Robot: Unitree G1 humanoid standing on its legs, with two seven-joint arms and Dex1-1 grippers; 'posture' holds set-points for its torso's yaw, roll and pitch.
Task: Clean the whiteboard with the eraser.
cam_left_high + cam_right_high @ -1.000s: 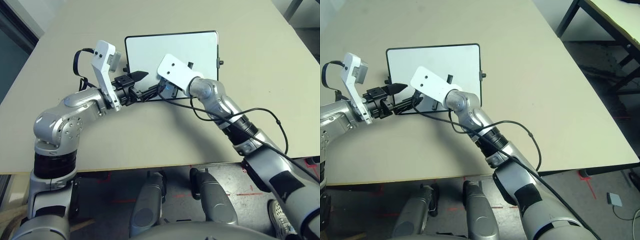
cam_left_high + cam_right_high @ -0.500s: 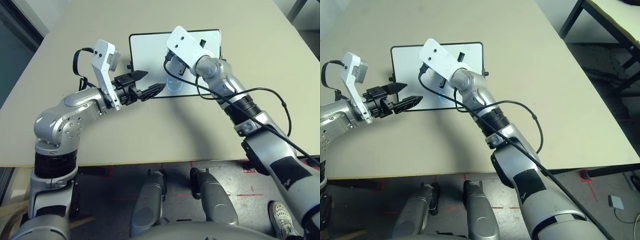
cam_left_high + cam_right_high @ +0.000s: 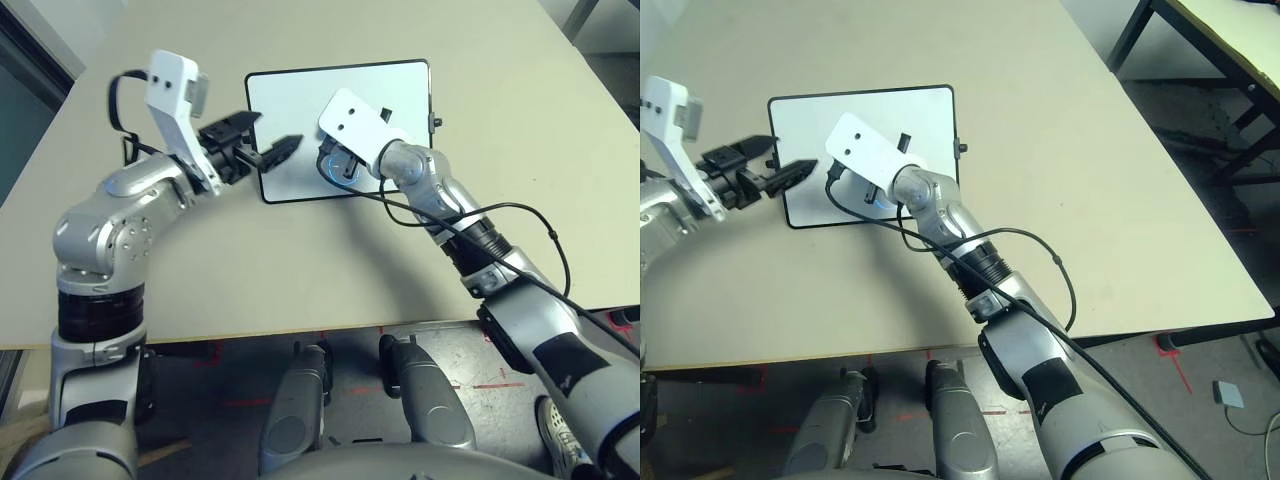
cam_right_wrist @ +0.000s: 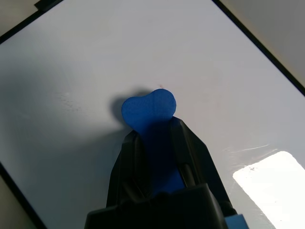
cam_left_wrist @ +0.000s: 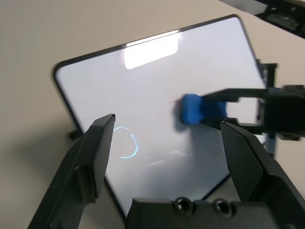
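I had the whiteboard (image 3: 340,125) lying flat on the beige table (image 3: 330,260), toward its far side and a little left of centre. My right gripper (image 4: 157,138) was clamped tight on the eraser (image 4: 148,110), the two black fingers pinching its blue body so that only the rounded end stuck out past the tips. That end sat against the white surface near the board's middle, as far as I could judge from the small shadow under it; whether it truly pressed on the board I could not say for sure. In the left wrist view the eraser (image 5: 191,109) showed beside a faint light-blue circle (image 5: 125,142) on the board, the two just apart. My left gripper (image 3: 258,145) hung above the table at the board's left edge, its fingers spread wide with nothing between them, pointing across toward the right arm (image 3: 450,215). A black cable (image 3: 520,215) looped off that forearm over the table.
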